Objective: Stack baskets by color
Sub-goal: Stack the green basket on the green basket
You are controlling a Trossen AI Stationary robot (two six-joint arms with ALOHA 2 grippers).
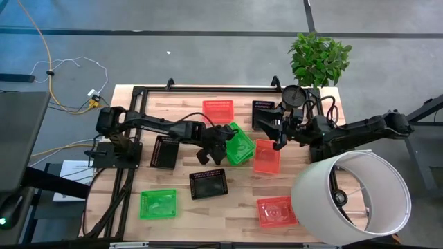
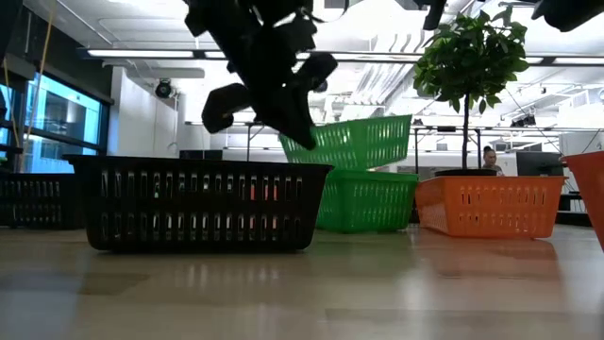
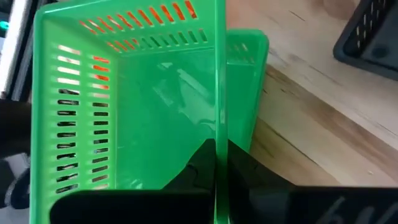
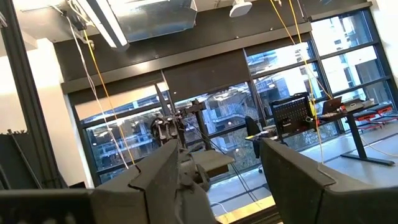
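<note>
**Me:** Bright green slotted plastic basket is pinched by its wall in my left gripper, tilted over a second green basket mid-table. Next: level it, lower it in.

**Them:** Right side?

**Me:** Right gripper hangs further back, fingers spread, holding nothing.

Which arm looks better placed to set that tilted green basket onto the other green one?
The left. Its gripper is already shut on the wall of the tilted green basket, right above the second green basket. The right gripper is open, holding nothing.
</note>
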